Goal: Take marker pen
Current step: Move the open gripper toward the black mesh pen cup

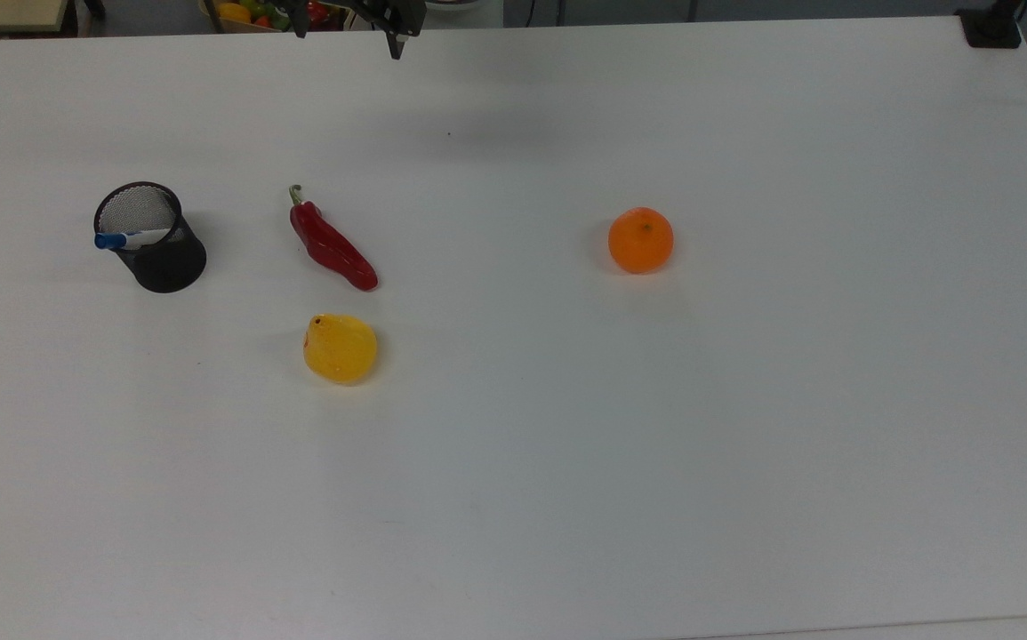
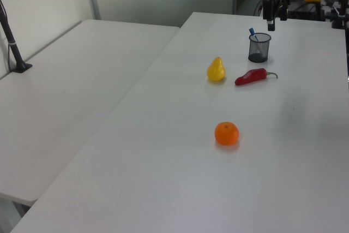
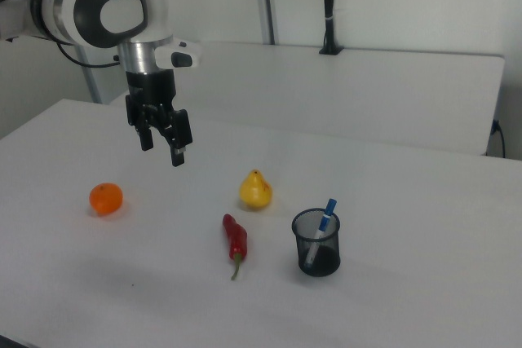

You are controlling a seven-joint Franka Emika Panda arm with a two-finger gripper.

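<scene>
The marker pen point(image 3: 324, 226) stands tilted in a black mesh pen cup point(image 3: 316, 244), blue cap poking above the rim, well below the fingers point(image 3: 161, 143) and toward the right view's right. The fingers hang parted and empty above bare counter point(image 1: 744, 400). Beside the cup lie a red chilli point(image 3: 236, 240) and a yellow pear point(image 3: 255, 190); an orange point(image 3: 106, 198) sits apart. Open counter surrounds them all.

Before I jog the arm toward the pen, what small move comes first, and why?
Probably travel over the mesh cup: the marker pen leans inside it, blue cap up, while the gripper hangs high, jaws open, off to one side.
</scene>
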